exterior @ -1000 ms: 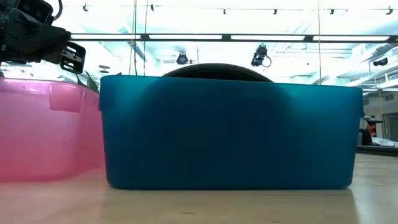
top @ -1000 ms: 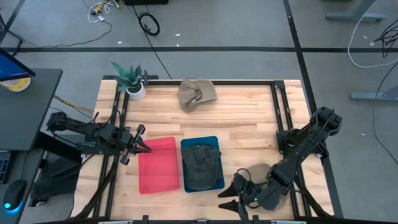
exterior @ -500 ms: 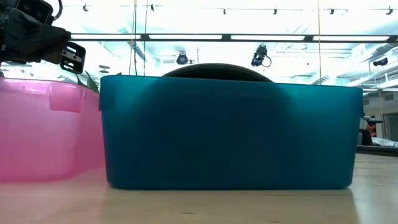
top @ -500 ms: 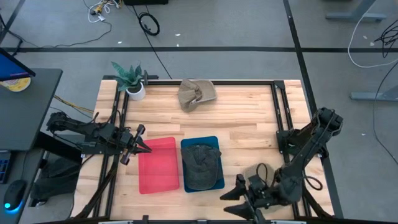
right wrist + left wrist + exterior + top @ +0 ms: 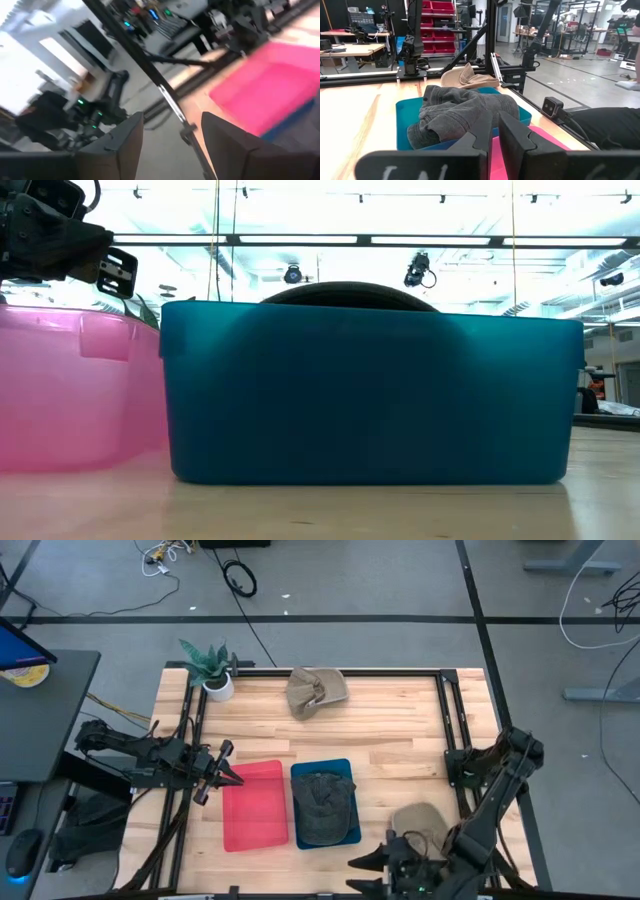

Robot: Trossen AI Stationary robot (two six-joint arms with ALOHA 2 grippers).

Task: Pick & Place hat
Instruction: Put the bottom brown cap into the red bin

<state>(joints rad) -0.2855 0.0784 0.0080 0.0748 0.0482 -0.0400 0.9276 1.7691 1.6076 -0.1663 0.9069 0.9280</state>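
Note:
Three hats show in the high view. A dark grey hat (image 5: 323,805) lies bunched in the blue bin (image 5: 350,772), and also appears in the left wrist view (image 5: 465,107). A beige hat (image 5: 317,690) rests on the table's far edge. A grey-olive hat (image 5: 418,821) lies flat on the table near the right arm. My right gripper (image 5: 365,872) is open at the table's near edge, left of that hat and clear of it. My left gripper (image 5: 228,770) is shut and hovers at the pink bin's (image 5: 255,805) left rim.
A potted plant (image 5: 212,668) stands at the far left corner. The two bins sit side by side at the near middle and fill the low view, blue bin (image 5: 370,400) and pink bin (image 5: 80,390). Bare wood (image 5: 400,730) lies between the bins and the beige hat.
My right arm has drawn back toward the table's near edge and turned, its open gripper now over that edge. The grey-olive hat, half covered by the arm a second ago, lies less covered on the table. My left arm has kept still.

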